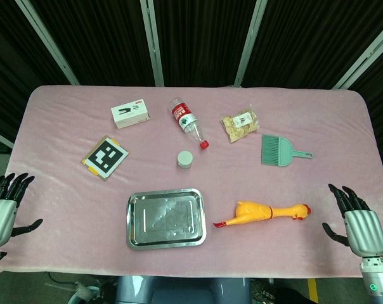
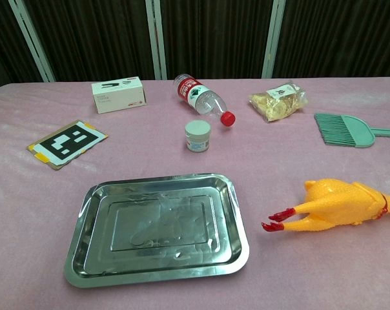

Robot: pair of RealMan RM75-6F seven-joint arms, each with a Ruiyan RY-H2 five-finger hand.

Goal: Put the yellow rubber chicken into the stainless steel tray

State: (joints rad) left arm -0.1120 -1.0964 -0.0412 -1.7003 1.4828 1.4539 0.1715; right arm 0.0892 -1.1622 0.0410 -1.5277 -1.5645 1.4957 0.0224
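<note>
The yellow rubber chicken (image 1: 262,213) (image 2: 337,205) lies on its side on the pink cloth, red feet toward the tray, red comb toward the right. The stainless steel tray (image 1: 165,218) (image 2: 85,213) sits just to its left, with nothing in it. My right hand (image 1: 356,221) hovers at the table's right front corner, fingers spread, holding nothing, well right of the chicken. At the left front edge my left hand (image 1: 4,206) is also spread and holds nothing. Neither hand shows in the chest view.
Behind the tray stand a small white jar (image 1: 184,159), a lying water bottle (image 1: 188,121), a snack bag (image 1: 239,125), a green brush (image 1: 279,151), a white box (image 1: 130,114) and a marker card (image 1: 105,157).
</note>
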